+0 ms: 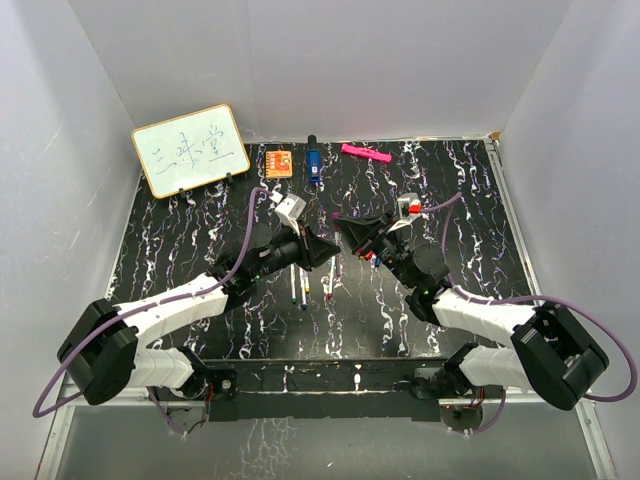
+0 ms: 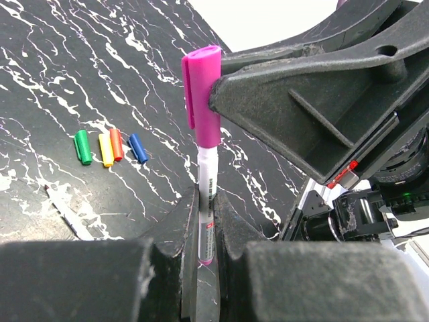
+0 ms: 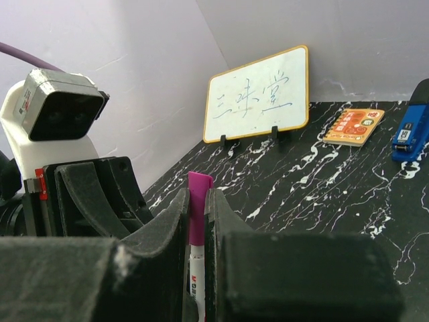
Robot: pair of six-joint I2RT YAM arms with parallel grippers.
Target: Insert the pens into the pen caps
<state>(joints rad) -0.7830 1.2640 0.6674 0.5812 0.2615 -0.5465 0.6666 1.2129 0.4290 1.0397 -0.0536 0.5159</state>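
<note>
My left gripper [image 2: 206,201] is shut on the white barrel of the purple pen [image 2: 207,174], which stands upright between its jaws. A purple cap [image 2: 202,94] sits on the pen's top end. My right gripper [image 3: 198,198] is shut on that purple cap [image 3: 198,208], with the white barrel [image 3: 196,282] showing below it. In the top view the left gripper [image 1: 322,250] and right gripper [image 1: 350,232] meet tip to tip at mid-table. Green [image 2: 82,146], yellow [image 2: 106,149], orange [image 2: 116,144] and blue [image 2: 138,147] caps lie side by side on the table. Four more pens [image 1: 303,288] lie below the left gripper.
A small whiteboard [image 1: 190,150] stands at the back left. An orange spiral notebook [image 1: 279,162], a blue and black stapler [image 1: 313,163] and a flat pink bar [image 1: 365,153] lie along the back edge. White walls enclose the black marbled table [image 1: 180,240].
</note>
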